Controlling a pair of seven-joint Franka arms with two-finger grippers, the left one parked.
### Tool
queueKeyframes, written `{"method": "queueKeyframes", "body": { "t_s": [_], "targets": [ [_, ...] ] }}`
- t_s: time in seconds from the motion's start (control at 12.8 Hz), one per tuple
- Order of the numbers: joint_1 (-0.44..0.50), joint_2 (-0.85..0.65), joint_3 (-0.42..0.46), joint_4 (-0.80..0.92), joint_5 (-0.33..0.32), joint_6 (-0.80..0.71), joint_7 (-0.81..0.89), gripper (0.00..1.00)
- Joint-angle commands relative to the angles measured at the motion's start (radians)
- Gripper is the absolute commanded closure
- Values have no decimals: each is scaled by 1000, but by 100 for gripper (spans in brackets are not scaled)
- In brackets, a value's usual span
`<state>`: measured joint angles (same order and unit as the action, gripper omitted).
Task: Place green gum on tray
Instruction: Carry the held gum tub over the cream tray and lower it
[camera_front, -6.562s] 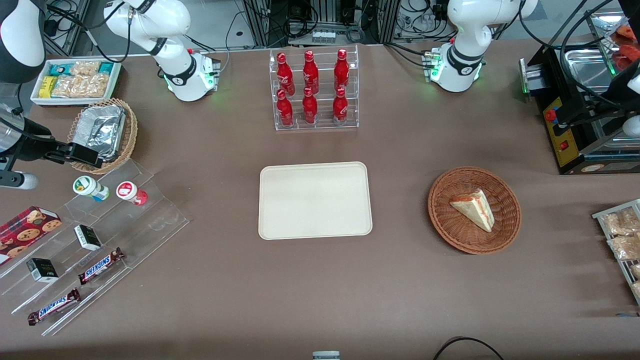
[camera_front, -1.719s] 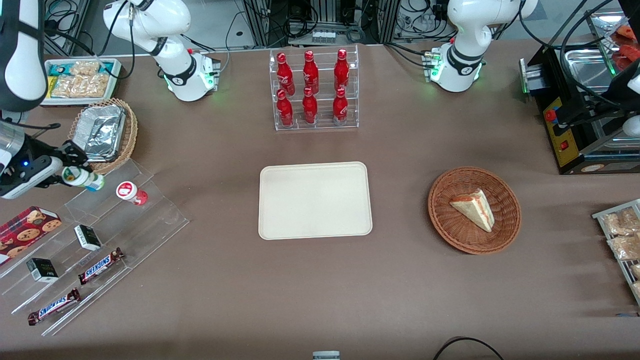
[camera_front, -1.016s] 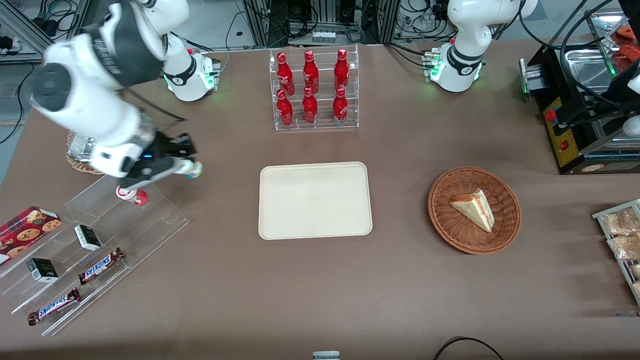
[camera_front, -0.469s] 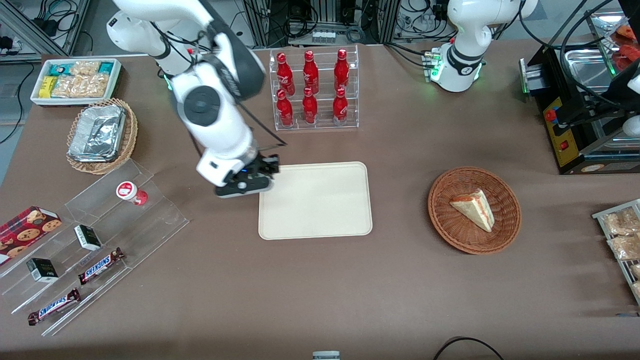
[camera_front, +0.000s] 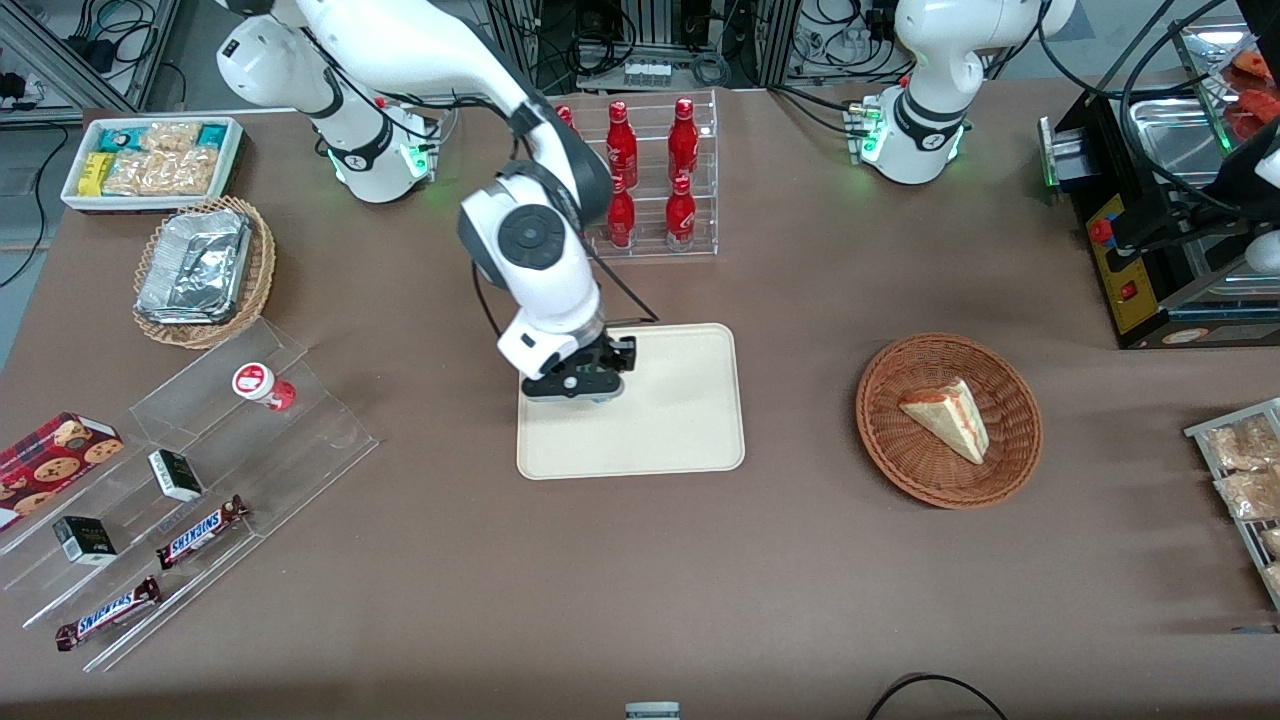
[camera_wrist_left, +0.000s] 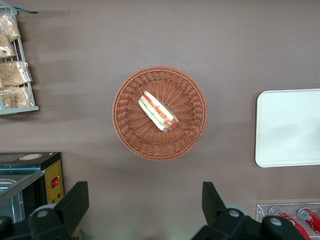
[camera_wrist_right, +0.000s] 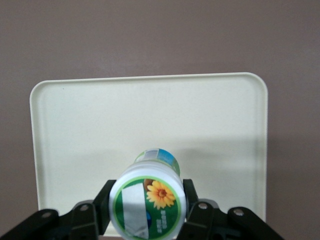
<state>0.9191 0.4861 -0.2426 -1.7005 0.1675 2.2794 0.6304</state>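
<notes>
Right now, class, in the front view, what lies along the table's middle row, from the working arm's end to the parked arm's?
Red-and-white bottle → pincer shut on the green gum, above the tray → wicker basket holding a sandwich.

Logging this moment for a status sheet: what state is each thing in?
gripper: shut on green gum, above the tray
green gum: held, not yet set down
tray: bare, flat on table
red-lidded bottle: on the clear stand
wicker basket: holds a sandwich
</notes>
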Motion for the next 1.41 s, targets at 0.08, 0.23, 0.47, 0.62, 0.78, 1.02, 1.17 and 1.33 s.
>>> {"method": "queueKeyframes", "body": {
  "t_s": [0.08, 0.23, 0.47, 0.62, 0.78, 1.02, 1.17, 1.33],
  "targets": [
    [32, 87, -15, 27, 27, 100, 28, 100],
    [40, 123, -15, 19, 26, 140, 29, 100],
    [55, 138, -15, -2, 26, 161, 58, 100],
    [75, 152, -15, -2, 26, 161, 74, 100],
    [83, 163, -15, -10, 26, 173, 80, 100],
    [86, 163, -15, -30, 27, 186, 91, 100],
    [86, 161, -15, -28, 27, 186, 92, 1],
    [78, 140, -17, -33, 26, 166, 80, 0]
  ]
}}
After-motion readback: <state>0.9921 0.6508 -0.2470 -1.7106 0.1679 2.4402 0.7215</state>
